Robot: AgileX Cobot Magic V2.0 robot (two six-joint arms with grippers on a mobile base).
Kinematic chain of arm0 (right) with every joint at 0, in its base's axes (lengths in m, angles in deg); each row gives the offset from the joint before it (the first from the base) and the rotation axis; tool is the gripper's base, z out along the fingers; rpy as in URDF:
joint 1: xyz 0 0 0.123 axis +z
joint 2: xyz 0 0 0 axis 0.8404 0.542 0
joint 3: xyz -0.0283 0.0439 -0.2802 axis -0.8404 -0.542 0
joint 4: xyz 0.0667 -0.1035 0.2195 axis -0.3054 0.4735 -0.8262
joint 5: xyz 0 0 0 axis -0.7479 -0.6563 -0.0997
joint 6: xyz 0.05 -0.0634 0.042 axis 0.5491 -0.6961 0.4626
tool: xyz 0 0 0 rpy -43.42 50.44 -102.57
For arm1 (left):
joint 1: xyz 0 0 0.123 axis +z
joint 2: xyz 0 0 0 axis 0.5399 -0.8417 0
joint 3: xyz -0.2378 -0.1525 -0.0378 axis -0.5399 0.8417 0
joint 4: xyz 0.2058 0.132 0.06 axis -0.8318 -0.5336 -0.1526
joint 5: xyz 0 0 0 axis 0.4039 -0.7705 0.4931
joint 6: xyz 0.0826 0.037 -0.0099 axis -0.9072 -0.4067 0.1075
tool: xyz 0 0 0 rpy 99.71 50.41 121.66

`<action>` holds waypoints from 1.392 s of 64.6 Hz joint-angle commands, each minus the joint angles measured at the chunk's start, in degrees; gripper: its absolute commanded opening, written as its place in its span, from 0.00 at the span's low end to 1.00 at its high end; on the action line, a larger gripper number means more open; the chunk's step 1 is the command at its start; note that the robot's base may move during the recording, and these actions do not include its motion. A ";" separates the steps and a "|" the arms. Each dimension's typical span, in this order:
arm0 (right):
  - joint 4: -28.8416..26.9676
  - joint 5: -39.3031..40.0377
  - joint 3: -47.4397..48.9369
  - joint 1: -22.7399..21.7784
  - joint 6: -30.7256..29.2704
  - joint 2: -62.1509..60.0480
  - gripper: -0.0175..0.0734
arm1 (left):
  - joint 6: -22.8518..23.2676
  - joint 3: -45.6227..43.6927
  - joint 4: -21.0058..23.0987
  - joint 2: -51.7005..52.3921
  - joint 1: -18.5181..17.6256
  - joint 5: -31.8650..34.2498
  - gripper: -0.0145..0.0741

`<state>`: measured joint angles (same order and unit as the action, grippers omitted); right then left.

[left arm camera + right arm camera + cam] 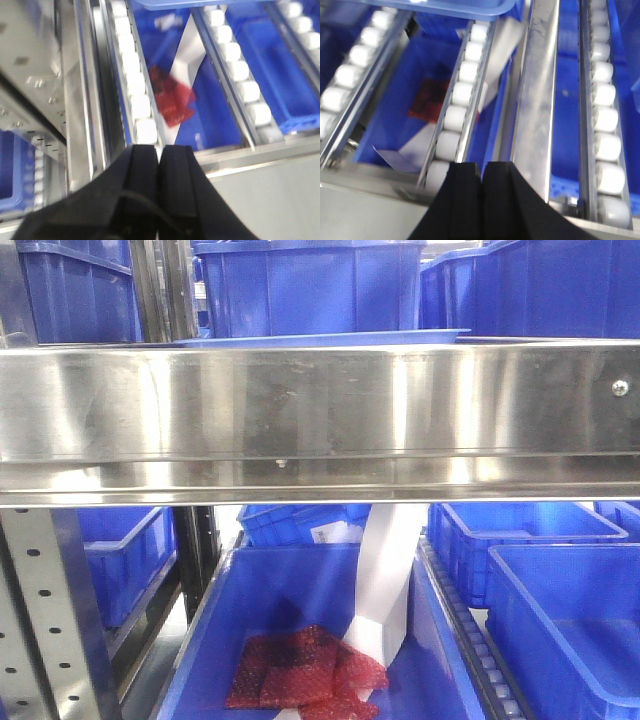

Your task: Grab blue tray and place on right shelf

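The blue tray (320, 338) lies on the right shelf; only its pale rim shows above the shelf's broad steel front rail (320, 410). In the wrist views the tray's edge is at the far top, seen from the left (200, 3) and the right (445, 7), resting over the roller tracks. My left gripper (160, 148) is shut with nothing in it, well short of the tray. Likewise my right gripper (481, 166) is shut and empty, back near the shelf's front edge.
Deep dark-blue bins (300, 285) stand behind the tray. Under the shelf, a bin holds red bubble wrap (305, 670) and a white paper strip (385, 580). White roller tracks (132, 75) (605, 115) run front to back. A perforated upright (40, 620) stands at left.
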<state>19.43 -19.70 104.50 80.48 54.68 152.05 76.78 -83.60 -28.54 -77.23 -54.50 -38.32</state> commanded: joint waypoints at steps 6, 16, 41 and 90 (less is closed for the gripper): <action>1.20 15.32 -13.26 -0.05 -2.52 -14.13 0.26 | -0.03 14.41 0.69 14.13 -0.44 15.24 0.11; 1.46 25.46 -26.33 -0.05 -6.88 -25.24 0.26 | -0.03 29.08 0.69 27.59 -0.44 24.68 0.11; 3.15 33.75 -42.20 -0.05 -9.37 -45.86 0.26 | -1.09 43.97 0.68 50.72 -0.44 35.14 0.11; 3.15 33.75 -42.26 -0.05 -9.37 -45.85 0.26 | -1.09 47.43 0.81 53.76 10.63 34.89 0.11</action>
<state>21.56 8.71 60.60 80.48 45.89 105.86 75.97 -36.57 -28.17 -23.86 -47.06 -8.98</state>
